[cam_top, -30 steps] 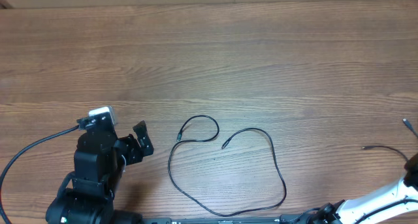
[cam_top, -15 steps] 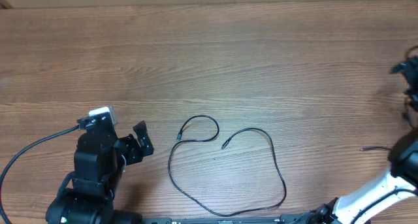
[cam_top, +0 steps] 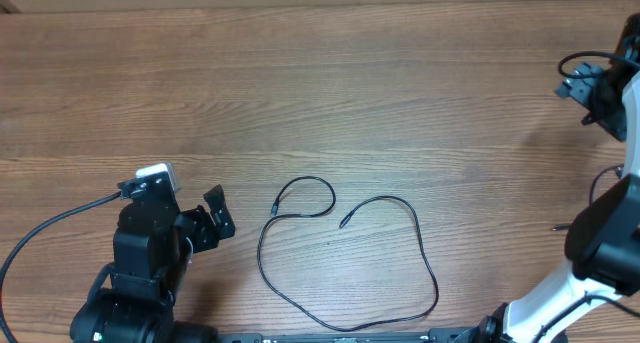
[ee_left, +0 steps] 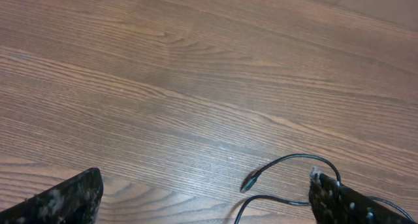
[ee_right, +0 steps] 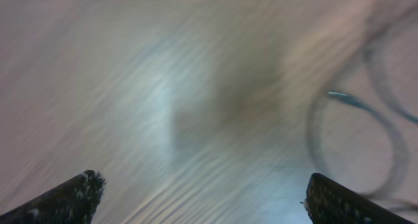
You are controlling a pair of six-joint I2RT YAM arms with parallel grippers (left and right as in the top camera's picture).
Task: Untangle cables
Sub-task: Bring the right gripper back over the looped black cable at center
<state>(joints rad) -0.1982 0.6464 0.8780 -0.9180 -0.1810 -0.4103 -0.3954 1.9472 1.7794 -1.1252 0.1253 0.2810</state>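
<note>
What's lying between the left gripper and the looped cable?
Nothing but bare table: in the overhead view, the left gripper and the cable sit apart.

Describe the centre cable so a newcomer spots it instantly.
On the wooden table, look bottom centre in the overhead view, just right of the left gripper. The cable is a thin black cord in one wide open loop with a small curl at upper left; the arm cable far left is much thicker.

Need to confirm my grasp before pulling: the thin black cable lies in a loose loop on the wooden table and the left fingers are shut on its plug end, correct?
Not quite. The left wrist view shows the left fingers wide open, holding nothing; the thin black cable does lie looped on the wooden table.
</note>
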